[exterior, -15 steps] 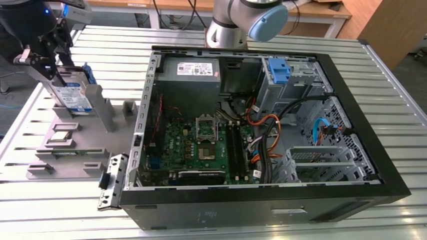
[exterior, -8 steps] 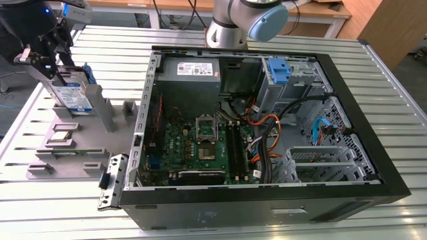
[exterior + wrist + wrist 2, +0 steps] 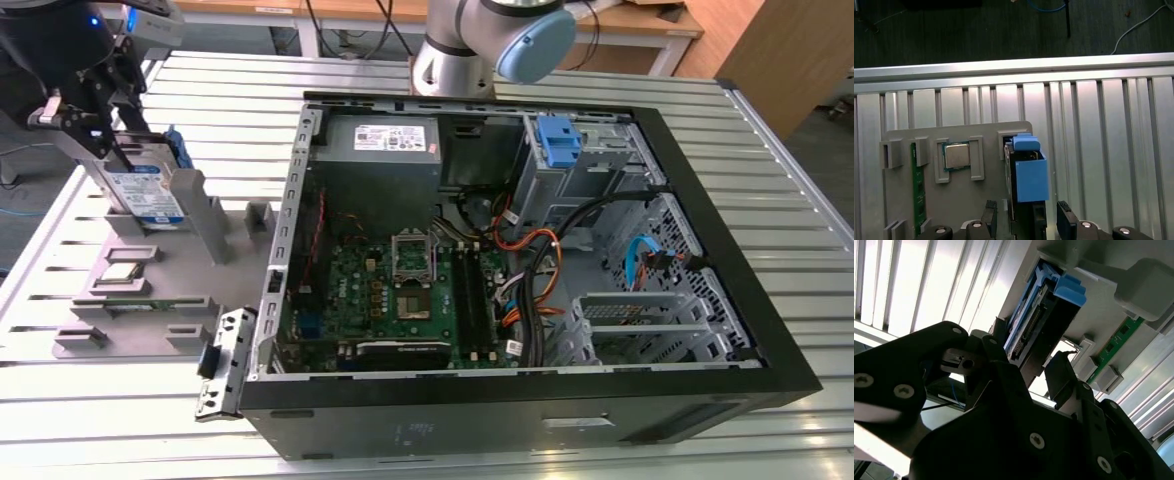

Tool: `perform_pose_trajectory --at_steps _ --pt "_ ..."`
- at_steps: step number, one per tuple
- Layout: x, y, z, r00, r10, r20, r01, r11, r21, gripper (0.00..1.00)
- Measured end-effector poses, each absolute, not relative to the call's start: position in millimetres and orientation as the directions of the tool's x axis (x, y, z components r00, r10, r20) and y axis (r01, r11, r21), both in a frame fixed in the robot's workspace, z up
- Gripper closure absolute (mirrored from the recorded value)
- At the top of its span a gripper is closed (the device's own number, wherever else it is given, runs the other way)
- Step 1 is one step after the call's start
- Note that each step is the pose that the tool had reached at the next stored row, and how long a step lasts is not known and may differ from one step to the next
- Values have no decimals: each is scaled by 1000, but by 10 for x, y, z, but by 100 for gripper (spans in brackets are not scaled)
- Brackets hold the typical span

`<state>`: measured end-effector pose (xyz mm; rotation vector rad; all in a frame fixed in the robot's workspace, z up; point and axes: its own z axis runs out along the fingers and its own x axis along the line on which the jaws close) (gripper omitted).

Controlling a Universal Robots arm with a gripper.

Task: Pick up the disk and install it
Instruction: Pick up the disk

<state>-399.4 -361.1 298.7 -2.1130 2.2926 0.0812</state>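
Exterior view, step: the pickup stage, by my reading. The end effector [image 3: 118, 150] hangs over the disk [image 3: 144, 192]; nothing is lifted and nothing is installed.
Exterior view, disk: it stands on edge in a grey fixture plate [image 3: 147, 290] on the counter [image 3: 801, 200], at 9 o'clock of the open computer case [image 3: 787, 330] and well apart from it.
Exterior view, room: the end effector takes up the space above the disk in the fixture. The drive cage [image 3: 607, 145] with its blue bracket [image 3: 558, 140] sits at 1 o'clock inside the case, with cables [image 3: 534, 248] crowding it from 7 o'clock.
Second wrist view, end effector: spread, with black fingers [image 3: 1061, 375] straddling the disk's [image 3: 1051, 305] blue-tabbed end.
First wrist view, gaps: the fingers [image 3: 1066, 222] flank the disk [image 3: 1029, 175] with a sliver free on each side; I see no contact.
First wrist view, neighbours: a processor chip [image 3: 956, 155] and a memory stick [image 3: 917, 190] sit in their own slots just beside the disk.
Next-move need: judged from this, a grip needs square pressure on both flat faces, then a straight pull, since the slot walls hug the lower edge.
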Motion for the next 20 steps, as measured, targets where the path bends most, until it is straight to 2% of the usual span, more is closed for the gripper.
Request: perform_pose_trajectory --at_steps 3,4,7,8,20 --pt "-3995 -3611 2987 -82 -995 -52 -996 81 23 43" --pt "-3995 -3611 2987 -82 -995 -52 -996 81 23 49" --pt "-3995 -3611 2988 -82 -995 -52 -996 81 23 51" --pt "-3994 -3611 2987 -82 -995 -52 -996 81 23 58" --pt "-3994 -3611 2986 -60 -997 -52 -998 58 23 58"
